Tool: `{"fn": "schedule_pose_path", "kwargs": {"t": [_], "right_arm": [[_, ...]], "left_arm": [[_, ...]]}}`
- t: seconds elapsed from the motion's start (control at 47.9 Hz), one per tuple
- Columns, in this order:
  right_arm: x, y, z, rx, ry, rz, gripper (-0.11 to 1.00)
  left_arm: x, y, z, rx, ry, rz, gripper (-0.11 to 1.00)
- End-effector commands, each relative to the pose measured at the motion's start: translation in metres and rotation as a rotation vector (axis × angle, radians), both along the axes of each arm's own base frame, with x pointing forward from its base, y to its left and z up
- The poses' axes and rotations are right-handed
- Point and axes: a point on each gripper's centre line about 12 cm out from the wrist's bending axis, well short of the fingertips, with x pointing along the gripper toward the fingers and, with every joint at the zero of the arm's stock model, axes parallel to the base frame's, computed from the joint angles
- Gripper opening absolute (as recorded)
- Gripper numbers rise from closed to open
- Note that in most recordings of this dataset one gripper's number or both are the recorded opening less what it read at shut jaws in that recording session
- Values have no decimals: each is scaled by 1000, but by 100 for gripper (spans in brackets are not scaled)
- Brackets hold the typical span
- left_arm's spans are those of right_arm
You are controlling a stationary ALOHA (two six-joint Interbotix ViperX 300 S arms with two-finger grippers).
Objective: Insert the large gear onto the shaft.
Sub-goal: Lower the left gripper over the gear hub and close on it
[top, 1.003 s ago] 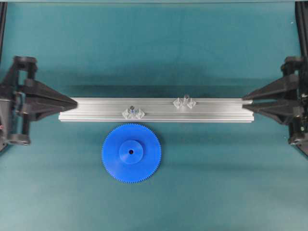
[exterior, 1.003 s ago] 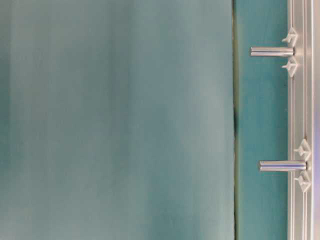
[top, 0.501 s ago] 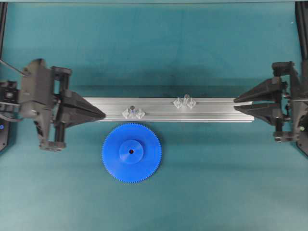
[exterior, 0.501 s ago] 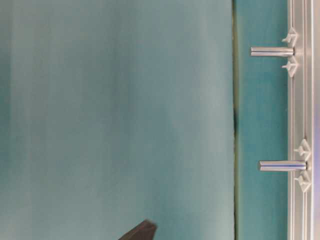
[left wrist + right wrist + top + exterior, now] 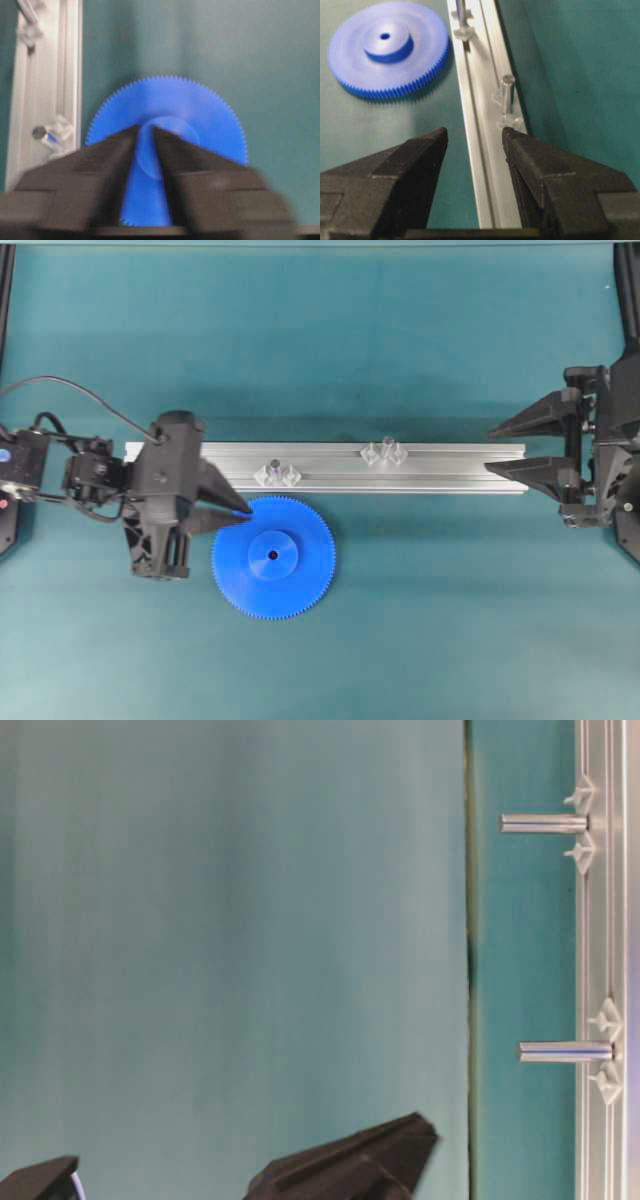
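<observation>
Left gripper (image 5: 238,502) jaws slightly apart, tips over large gear (image 5: 290,575) rim (nothing gripped). Right gripper (image 5: 492,451) wide apart, straddling rail (image 5: 450,468) end.

Teal tabletop (image 5: 420,640): aluminium rail (image 5: 450,468) lying across the middle, large gear (image 5: 273,557) flat just beside it.

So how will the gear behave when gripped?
The gear looks like stiff plastic, so it probably won't flex. Lying flat, it shouldn't roll. The raised hub likely gives the better hold; the thin toothed rim may slip.
</observation>
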Motion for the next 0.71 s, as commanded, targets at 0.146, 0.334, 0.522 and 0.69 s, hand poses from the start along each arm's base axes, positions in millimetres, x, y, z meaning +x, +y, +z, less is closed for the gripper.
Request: {"fn": "schedule_pose_path", "kwargs": {"t": [0.146,0.334,0.522,0.69], "right_arm": [[-1,-1,-3,14,49,-7,60],[-2,0,-4,24,90,-7,60],[-5,1,-9,50,121,-18,60],[-7,2,-11,58,140,-17,60]], "left_arm": [[16,-3,6,-2,28,0,84],[27,-5,-9,24,210,-6,89],[40,-6,-19,32,304,-5,91],[55,-16,-27,48,325,-36,91]]}}
